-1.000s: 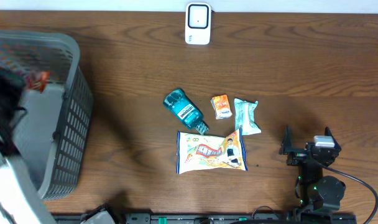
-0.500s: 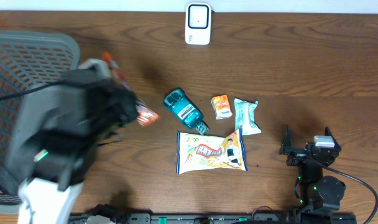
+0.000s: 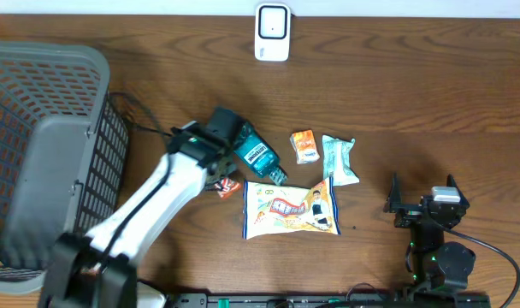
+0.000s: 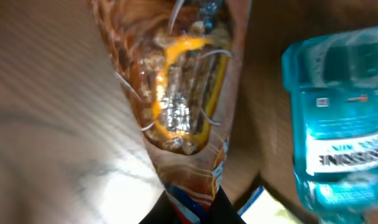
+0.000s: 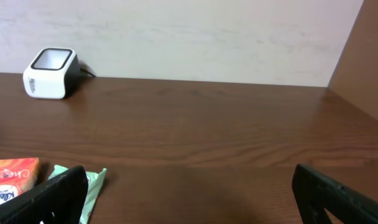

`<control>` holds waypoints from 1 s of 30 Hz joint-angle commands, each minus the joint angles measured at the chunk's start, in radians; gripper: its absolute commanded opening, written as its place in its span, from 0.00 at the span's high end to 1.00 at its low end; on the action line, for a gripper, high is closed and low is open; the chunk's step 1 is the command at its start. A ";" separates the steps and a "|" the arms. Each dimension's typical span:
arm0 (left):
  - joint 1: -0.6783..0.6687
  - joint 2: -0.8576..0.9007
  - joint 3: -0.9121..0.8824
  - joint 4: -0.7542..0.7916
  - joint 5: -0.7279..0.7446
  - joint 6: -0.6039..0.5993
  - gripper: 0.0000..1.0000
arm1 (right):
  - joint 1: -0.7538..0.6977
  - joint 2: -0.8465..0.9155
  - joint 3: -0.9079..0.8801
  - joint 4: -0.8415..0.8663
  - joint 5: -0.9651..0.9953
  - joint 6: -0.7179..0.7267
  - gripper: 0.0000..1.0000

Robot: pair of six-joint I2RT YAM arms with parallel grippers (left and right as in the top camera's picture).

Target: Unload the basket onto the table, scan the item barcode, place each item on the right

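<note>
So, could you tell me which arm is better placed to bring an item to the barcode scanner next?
Left. The left gripper is shut on the snack packet, beside the mouthwash bottle, and can carry it to the scanner. The right gripper sits open and empty, off to the side.

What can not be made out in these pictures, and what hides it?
Barcode, shiny orange snack packet: left wrist view blurred, overhead mostly under the left arm.
Finger bases, left gripper: cut off by bottom edge, left wrist view.
Label, teal mouthwash bottle: left wrist view, blurred, cut by right edge.
</note>
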 commanded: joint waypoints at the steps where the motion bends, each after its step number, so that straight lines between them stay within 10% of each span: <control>1: -0.041 0.096 -0.003 0.030 -0.013 -0.028 0.93 | 0.004 0.000 -0.001 -0.004 -0.002 0.002 0.01; 6: -0.073 0.182 -0.003 0.053 -0.014 -0.028 0.89 | 0.004 0.000 -0.001 -0.004 -0.002 0.002 0.01; 13: -0.063 0.116 0.073 0.053 -0.050 0.087 0.02 | 0.004 0.000 -0.001 -0.004 -0.002 0.002 0.01; 30: 0.077 -0.145 0.817 0.358 -0.145 0.856 0.02 | 0.004 0.000 -0.001 -0.004 -0.002 0.002 0.01</control>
